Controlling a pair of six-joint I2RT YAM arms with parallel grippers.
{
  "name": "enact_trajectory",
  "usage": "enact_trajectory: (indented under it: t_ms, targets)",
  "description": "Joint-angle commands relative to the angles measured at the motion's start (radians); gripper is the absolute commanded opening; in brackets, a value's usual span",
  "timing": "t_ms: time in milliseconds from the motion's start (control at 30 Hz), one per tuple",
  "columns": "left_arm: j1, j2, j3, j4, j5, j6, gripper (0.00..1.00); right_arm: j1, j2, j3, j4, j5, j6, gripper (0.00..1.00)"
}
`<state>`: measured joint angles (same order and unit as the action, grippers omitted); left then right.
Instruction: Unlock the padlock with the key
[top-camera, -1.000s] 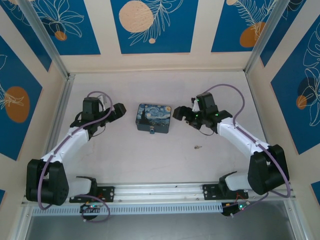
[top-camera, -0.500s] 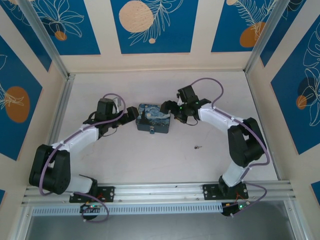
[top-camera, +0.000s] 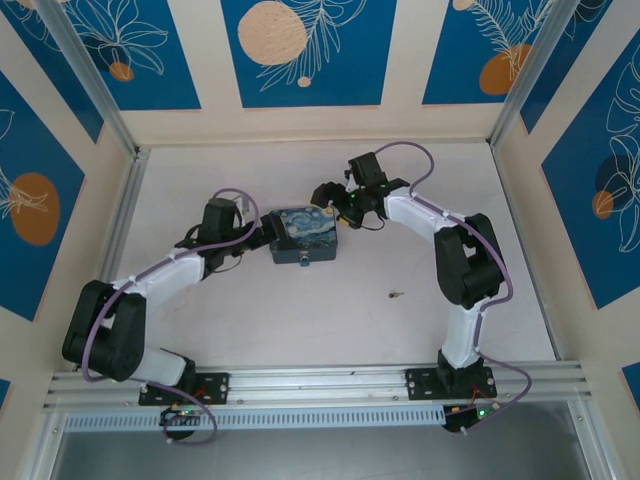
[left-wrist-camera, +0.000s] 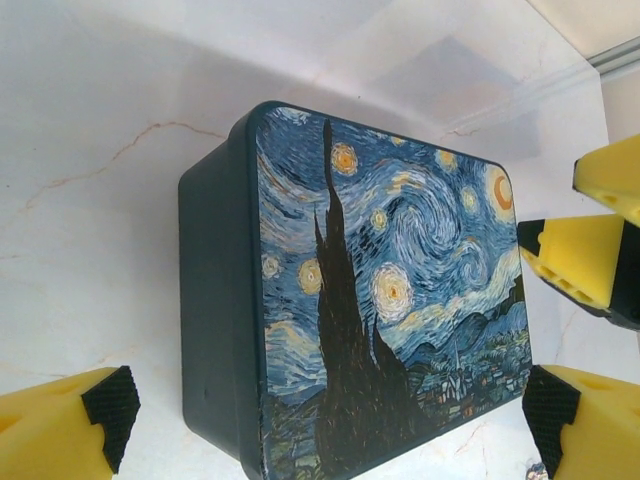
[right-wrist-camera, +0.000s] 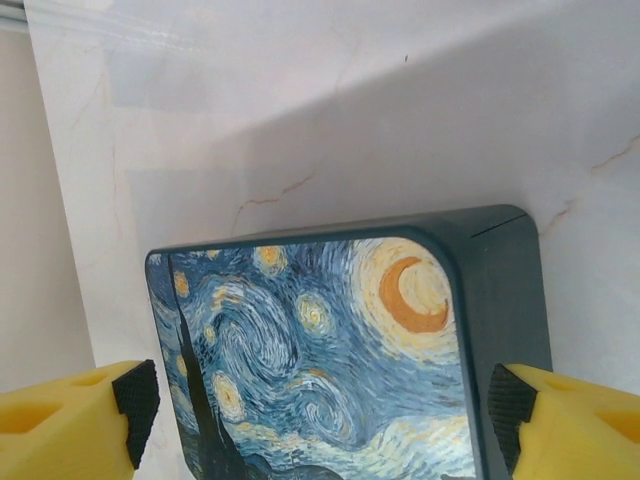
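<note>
The table (top-camera: 200, 330) is white with thin brown lines, like marble. A dark-blue box (top-camera: 305, 237) with a starry night painting on its lid sits flat on it. The box is halfway between the left and right edges and closer to the far edge. A tiny teal padlock (top-camera: 304, 264) shows at the box's near side. The little grey key (top-camera: 397, 294) lies on the bare table, apart from the box, toward the near right corner.
</note>
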<state>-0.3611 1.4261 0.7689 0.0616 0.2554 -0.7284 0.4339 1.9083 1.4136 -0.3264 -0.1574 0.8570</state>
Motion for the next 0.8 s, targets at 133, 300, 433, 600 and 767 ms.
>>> enact_trajectory:
  t_ms: [133, 300, 433, 600, 767]
  targets:
    - [-0.015, -0.066, -0.033, -0.017, -0.074, -0.038, 1.00, -0.023, -0.234, -0.162, -0.122, 0.152, 0.043, 0.87]
    - [-0.034, -0.163, -0.028, -0.134, -0.166, -0.045, 1.00, -0.008, -0.410, -0.283, -0.366, 0.371, 0.067, 0.86]
    - [-0.064, -0.194, 0.004, -0.230, -0.236, -0.032, 1.00, -0.025, -0.523, -0.406, -0.452, 0.424, 0.132, 0.83]
    - [-0.101, -0.177, 0.049, -0.296, -0.255, -0.029, 1.00, -0.035, -0.575, -0.500, -0.480, 0.431, 0.174, 0.73]
    - [-0.119, -0.128, 0.094, -0.319, -0.196, -0.026, 1.00, -0.038, -0.568, -0.545, -0.482, 0.412, 0.181, 0.64]
